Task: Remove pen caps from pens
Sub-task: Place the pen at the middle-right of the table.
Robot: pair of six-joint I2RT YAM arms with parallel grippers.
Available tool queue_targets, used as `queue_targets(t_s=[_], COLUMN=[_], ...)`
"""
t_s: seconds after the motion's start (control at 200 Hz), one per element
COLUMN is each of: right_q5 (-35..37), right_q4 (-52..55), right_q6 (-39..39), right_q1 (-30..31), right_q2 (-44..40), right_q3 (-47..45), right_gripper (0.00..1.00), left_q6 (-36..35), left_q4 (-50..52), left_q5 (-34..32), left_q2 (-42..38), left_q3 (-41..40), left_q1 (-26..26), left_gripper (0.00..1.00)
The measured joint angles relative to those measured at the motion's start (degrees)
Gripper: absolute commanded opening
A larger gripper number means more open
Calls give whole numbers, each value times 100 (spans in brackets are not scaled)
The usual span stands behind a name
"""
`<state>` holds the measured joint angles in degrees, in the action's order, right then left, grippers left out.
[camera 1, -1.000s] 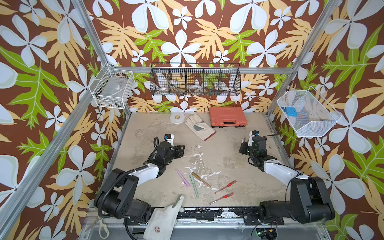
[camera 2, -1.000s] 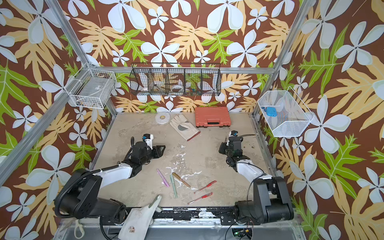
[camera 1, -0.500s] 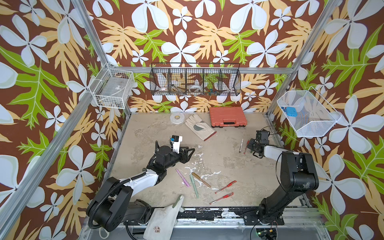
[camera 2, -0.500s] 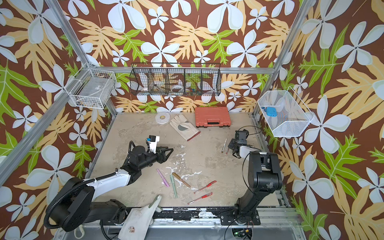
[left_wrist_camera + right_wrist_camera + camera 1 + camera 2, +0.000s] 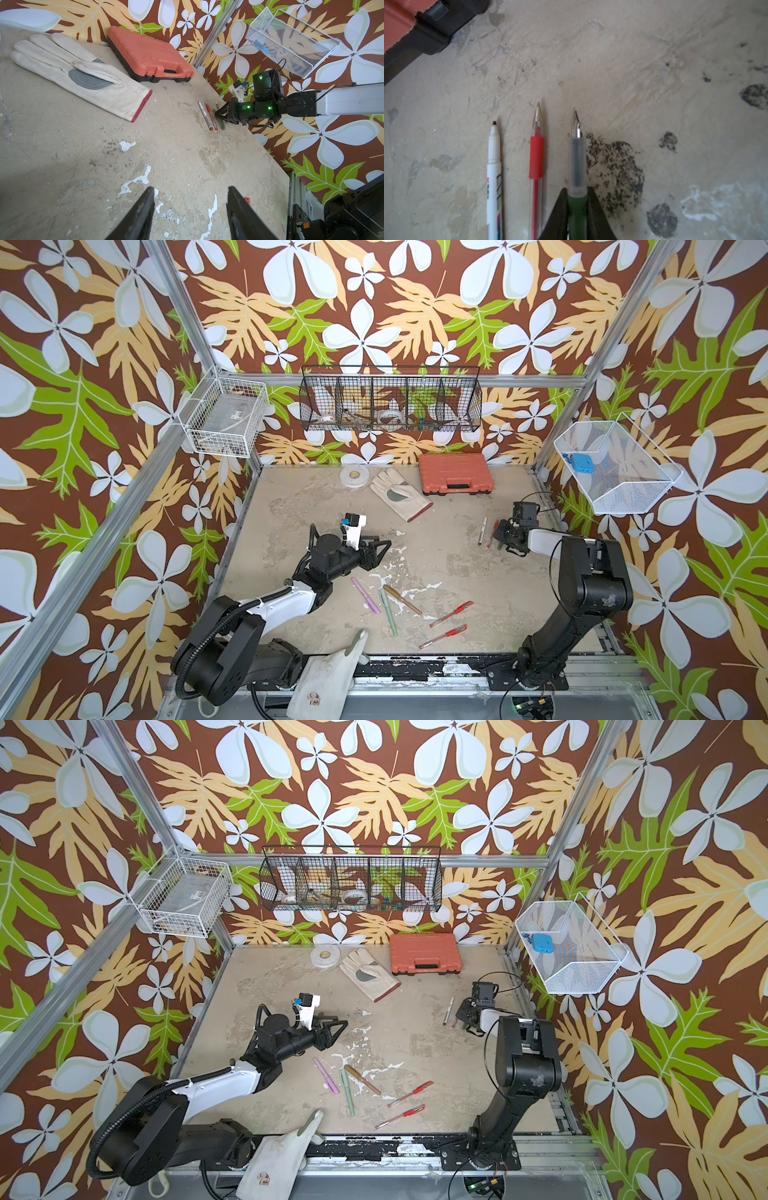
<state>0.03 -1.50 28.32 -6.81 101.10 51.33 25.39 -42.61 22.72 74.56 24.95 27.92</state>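
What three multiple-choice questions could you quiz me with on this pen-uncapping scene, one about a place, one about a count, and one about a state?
1. Where on the table is the orange tool case?
A) front edge
B) back edge, beside the work glove
C) dead centre

2. How many pens lie in the row at the right gripper?
A) one
B) six
C) three

3. What state is the left gripper in?
A) open, nothing between its fingers
B) shut on a pen
C) shut on a cap

Answers:
1 B: the case sits against the back wall, next to the glove.
2 C: the white marker, red gel pen and dark green pen lie side by side.
3 A: the left wrist view shows its fingers spread over bare table.
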Motion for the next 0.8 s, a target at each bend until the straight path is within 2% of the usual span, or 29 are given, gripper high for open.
queue_targets(t_s=[0.12,0.41,0.51,0.621,0.801], right_q5=[-17,-162,-74,140,254], right_q4=[20,-105,-94,-146,-125], right_q6=[20,164,138,-20,-289], right_q1=[-17,61,372,975,1672], right_q2=[-372,-1554,-2048,-2487,-2796], right_q3=[-136,-444,-581,-658,-839], right_gripper=[30,30,33,35,35], left_q6=[-26,9,37,136,205], left_q4=[-4,-4,-9,13,55], left_q5=[-22,-85,-90,-166,-313], left_q2=[-48,-63,-125,-173,-240], left_q3=[-26,-26,-48,-70,-85], left_q1=[0,0,0,0,0], left_gripper=[58,58,58,58,58])
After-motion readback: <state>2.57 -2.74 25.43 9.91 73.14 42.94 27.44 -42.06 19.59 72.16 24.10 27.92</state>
